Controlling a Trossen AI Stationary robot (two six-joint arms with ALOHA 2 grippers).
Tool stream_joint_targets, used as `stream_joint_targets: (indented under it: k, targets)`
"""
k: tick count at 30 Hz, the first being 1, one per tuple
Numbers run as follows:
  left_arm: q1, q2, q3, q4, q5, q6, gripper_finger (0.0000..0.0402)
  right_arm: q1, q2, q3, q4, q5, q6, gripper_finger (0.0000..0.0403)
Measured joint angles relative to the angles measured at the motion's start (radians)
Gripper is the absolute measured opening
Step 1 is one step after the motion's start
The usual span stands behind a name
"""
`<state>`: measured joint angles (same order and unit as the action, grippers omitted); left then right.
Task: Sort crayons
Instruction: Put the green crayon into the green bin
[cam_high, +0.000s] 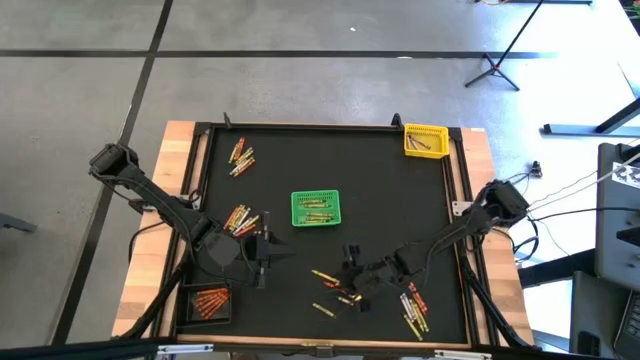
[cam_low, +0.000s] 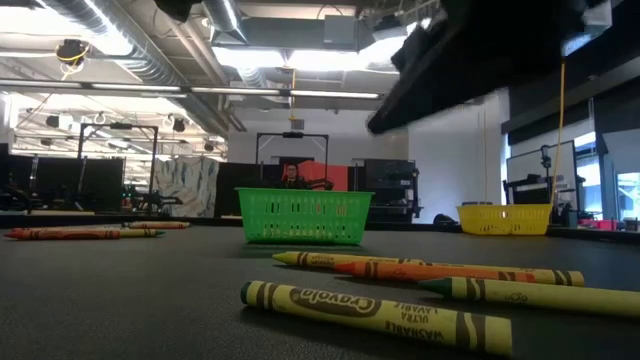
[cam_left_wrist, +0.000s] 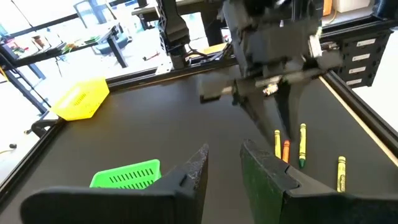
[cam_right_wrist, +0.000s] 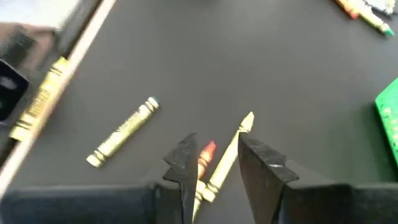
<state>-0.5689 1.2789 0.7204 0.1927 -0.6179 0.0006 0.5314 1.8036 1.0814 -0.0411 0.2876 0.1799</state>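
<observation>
Right pincer (cam_right_wrist: 214, 165) hangs partly open over a yellow crayon (cam_right_wrist: 227, 158) — left pincer (cam_left_wrist: 224, 165) partly open, empty.

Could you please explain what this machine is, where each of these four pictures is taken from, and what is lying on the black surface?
This is a robot with two dark arms working over a black table. One picture looks straight down from above, one looks level across the tabletop, and the other two come from cameras on each arm's wrist.

Crayons lie scattered in small groups; one loose group lies near the front. A green basket with a few crayons sits mid-table, a yellow basket at the far right corner, and a black tray of red and orange crayons at the front left.

The left gripper hangs above the table with its jaws apart, holding nothing. The right gripper is low over a yellow crayon and an orange one, jaws apart on either side of them, not gripping.
</observation>
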Motion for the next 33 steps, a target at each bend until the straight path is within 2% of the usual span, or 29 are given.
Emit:
stream_joint_targets:
  k: [9,19,26,33]
  targets:
    - [0.001,0.000,0.000,0.003,0.002,0.000,0.0080,-0.044,0.089,0.000,0.057,-0.011,0.006,0.0111]
    - [0.021,0.000,0.000,0.004,0.002,-0.018,0.0080,-0.083,0.121,0.001,0.069,-0.012,0.085,0.0111]
    - [0.021,0.000,0.000,0.003,0.003,-0.020,0.0080,-0.084,0.170,0.001,0.131,-0.088,0.087,0.0111]
    - [0.021,0.000,0.000,0.003,0.002,-0.020,0.0080,-0.110,0.186,0.001,0.118,-0.062,0.076,0.0111]
